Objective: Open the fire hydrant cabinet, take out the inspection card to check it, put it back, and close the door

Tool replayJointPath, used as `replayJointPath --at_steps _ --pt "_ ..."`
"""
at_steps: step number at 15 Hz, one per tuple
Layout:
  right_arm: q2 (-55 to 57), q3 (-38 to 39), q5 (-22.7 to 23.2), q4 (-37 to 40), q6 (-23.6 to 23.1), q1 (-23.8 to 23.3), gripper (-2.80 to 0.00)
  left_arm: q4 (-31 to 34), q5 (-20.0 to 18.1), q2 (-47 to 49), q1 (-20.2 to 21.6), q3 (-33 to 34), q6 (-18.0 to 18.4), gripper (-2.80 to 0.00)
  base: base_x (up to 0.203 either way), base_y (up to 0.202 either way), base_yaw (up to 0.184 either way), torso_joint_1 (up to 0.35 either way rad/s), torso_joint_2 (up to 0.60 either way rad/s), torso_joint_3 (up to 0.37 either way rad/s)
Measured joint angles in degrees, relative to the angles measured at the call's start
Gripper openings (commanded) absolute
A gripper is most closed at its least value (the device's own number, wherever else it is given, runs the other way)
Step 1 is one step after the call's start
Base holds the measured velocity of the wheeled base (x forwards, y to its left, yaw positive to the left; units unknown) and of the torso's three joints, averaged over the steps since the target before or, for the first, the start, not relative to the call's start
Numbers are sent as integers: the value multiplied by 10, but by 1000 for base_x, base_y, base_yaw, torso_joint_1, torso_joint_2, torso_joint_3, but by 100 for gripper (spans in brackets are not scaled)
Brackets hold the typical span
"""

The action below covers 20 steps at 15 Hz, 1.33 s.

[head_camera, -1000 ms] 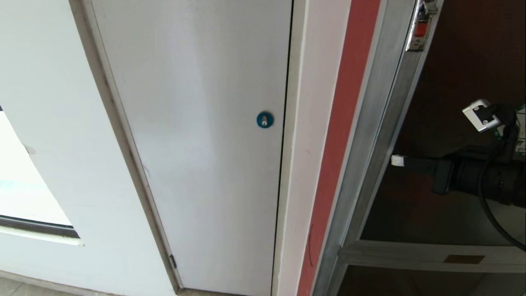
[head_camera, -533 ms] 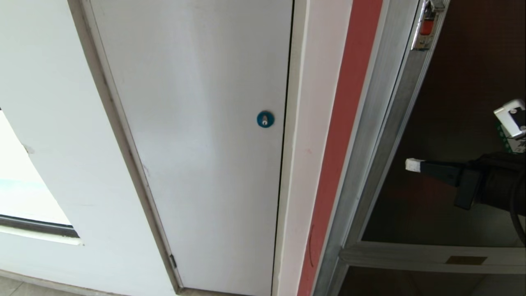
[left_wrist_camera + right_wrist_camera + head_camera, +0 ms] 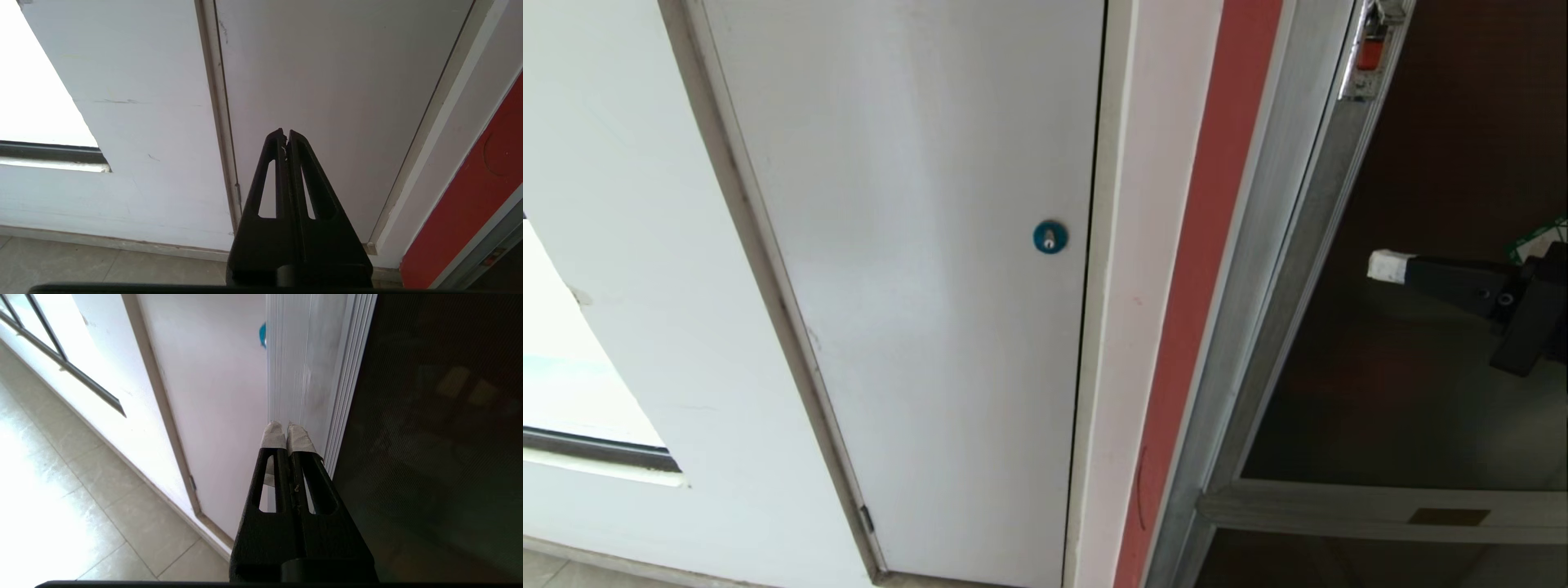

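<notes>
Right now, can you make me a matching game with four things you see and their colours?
Things:
1. round lock
2. small latch at the top of the door frame
3. tape on the right gripper tips
4. glass pane of the door

Colours:
A. white
B. dark
C. blue
D. red

Pairs: 1-C, 2-D, 3-A, 4-B

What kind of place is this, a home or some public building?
Probably a corridor in a public or office building: a glass-fronted fire hydrant cabinet set in the wall, a white service panel with a blue lock, and a tiled floor.
</notes>
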Motion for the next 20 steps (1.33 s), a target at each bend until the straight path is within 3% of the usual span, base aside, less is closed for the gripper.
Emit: replayJointPath --at_steps 8,15,20 --pt "33 -256 0 155 0 18 -280 0 0 0 0 0 0 -280 0 0 0 0 0 0" --pt "99 -425 -6 221 -1 34 -280 0 0 0 0 0 0 -280 0 0 0 0 0 0" --pt "137 -460 -29 227 -2 35 -280 0 0 0 0 0 0 -280 0 0 0 0 0 0"
